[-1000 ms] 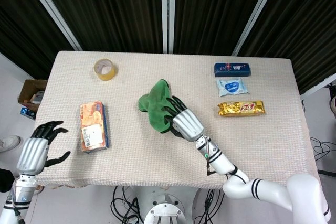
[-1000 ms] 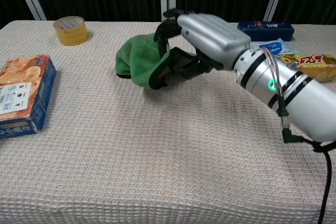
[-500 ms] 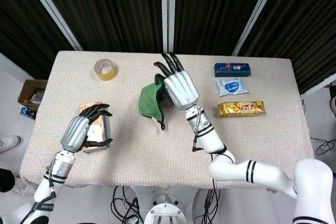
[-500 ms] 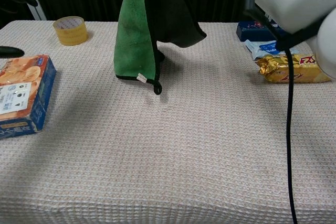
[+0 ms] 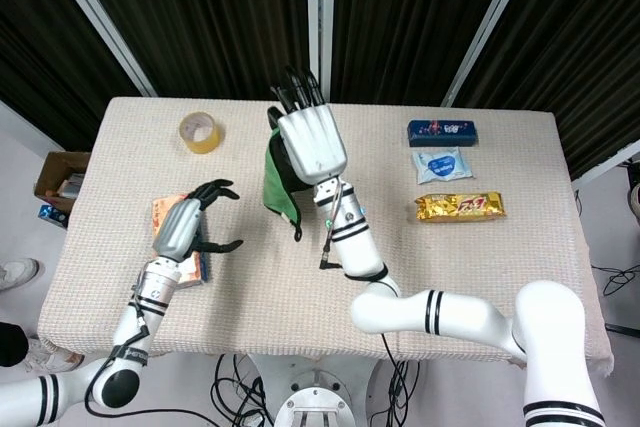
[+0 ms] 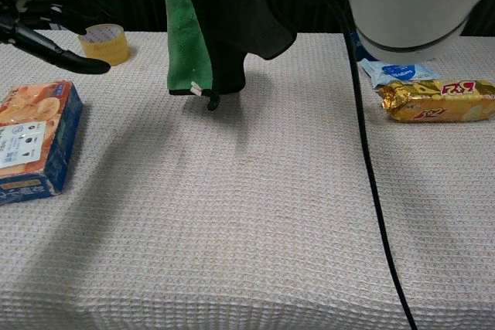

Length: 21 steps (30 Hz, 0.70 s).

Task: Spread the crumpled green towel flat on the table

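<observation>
The green towel hangs in the air from my right hand, which grips its top high above the table's middle. In the chest view the towel drapes down with a dark reverse side, its lower edge and a small label just above the tabletop. My left hand is raised over the orange box, fingers spread and holding nothing; in the chest view the left hand shows at the upper left, to the left of the towel.
An orange-and-blue box lies at the left, a yellow tape roll at the back left. At the right are a blue box, a white wipes pack and a gold snack bar. A black cable hangs from my right arm.
My right hand has lifted the towel off the table, so it now hangs unfurled. My left hand has moved in from the table's left edge toward the towel.
</observation>
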### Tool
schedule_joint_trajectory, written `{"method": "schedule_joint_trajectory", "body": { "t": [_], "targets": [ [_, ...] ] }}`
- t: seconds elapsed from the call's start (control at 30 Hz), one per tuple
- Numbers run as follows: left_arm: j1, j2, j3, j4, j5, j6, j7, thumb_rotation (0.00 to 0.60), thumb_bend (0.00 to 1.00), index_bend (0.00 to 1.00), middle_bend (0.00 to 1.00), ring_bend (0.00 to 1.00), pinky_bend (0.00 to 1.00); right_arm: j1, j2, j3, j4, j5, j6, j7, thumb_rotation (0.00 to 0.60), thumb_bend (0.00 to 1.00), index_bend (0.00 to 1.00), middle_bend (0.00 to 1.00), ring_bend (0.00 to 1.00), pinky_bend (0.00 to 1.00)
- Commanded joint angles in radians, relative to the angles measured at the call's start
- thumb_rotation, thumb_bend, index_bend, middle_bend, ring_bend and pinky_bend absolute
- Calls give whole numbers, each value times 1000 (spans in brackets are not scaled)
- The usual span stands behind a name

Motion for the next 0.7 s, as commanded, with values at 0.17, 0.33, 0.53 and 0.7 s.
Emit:
{"method": "schedule_joint_trajectory", "body": {
  "t": [0.17,0.33,0.53,0.7],
  "targets": [
    [-98,-84,-61,61,-208,-47,128,600,0,285,165,166,239,119,-74,36,90,96,56,-89,600,452,688,200,0,0],
    [-138,-102,-89,65,-312,-54,172,600,0,200,146,155,242,185,-112,58,125,151,81,-115,600,460,681,200,0,0],
    [-161,-105,-94,59,-376,-46,196,600,0,184,145,154,244,232,-141,53,165,182,107,-123,600,467,676,200,0,0],
    [-179,-115,-94,70,-421,-47,208,600,0,184,145,154,245,239,-145,54,159,207,111,-98,600,476,676,200,0,0]
  ]
}}
